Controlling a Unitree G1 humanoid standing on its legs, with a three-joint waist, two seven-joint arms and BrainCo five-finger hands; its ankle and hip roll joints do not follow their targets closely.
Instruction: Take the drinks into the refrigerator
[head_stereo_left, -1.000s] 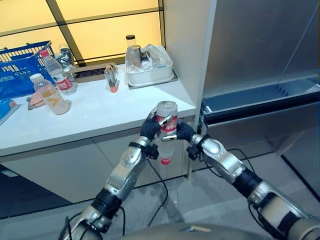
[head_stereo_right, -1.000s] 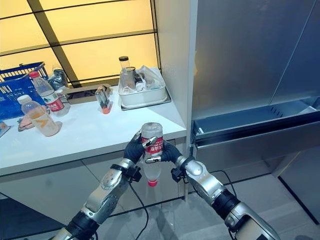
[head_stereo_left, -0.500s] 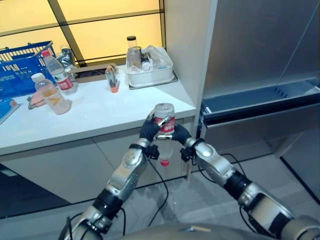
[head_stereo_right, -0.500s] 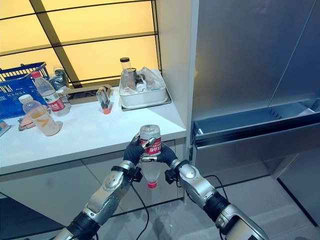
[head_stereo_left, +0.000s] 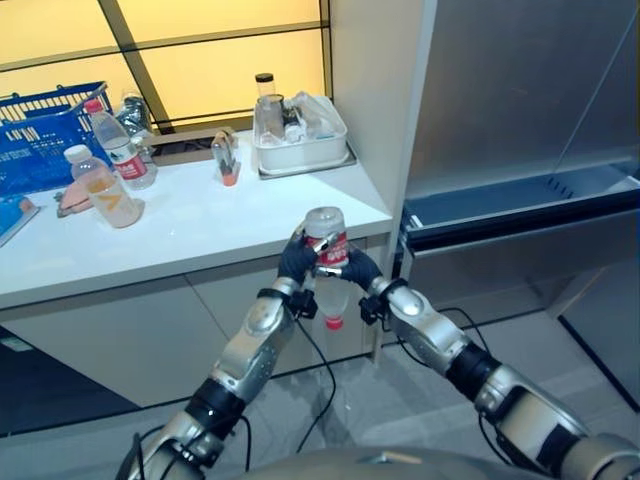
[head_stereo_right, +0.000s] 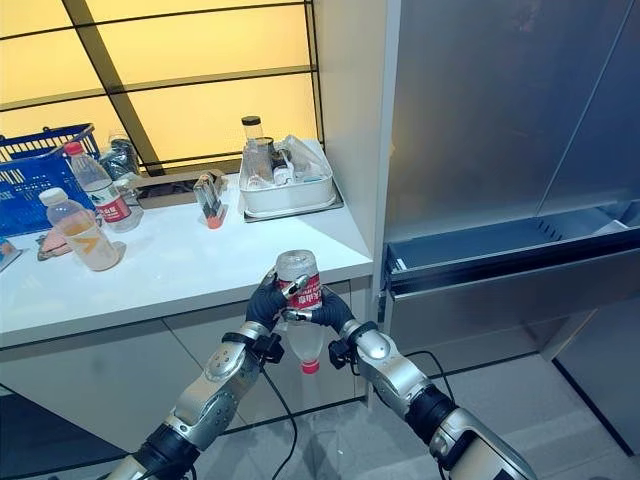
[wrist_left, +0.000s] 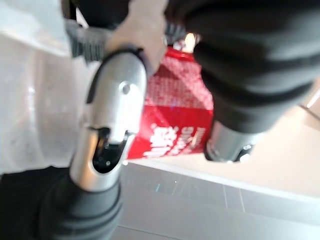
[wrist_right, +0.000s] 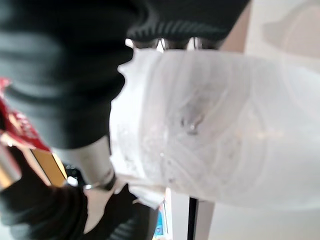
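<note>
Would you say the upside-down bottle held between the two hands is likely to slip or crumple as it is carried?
The clear bottle looks thin-walled and nearly empty, so probably light and apt to dent. Left hand and right hand both curl round its red label, probably limiting slip.

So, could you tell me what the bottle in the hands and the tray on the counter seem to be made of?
Bottle: likely clear thin plastic, see-through body, glossy red label, red cap pointing down. Tray: probably white plastic, smooth and matte with rounded corners; ceramic cannot be ruled out. Both the left hand and the right hand grip the bottle.
</note>
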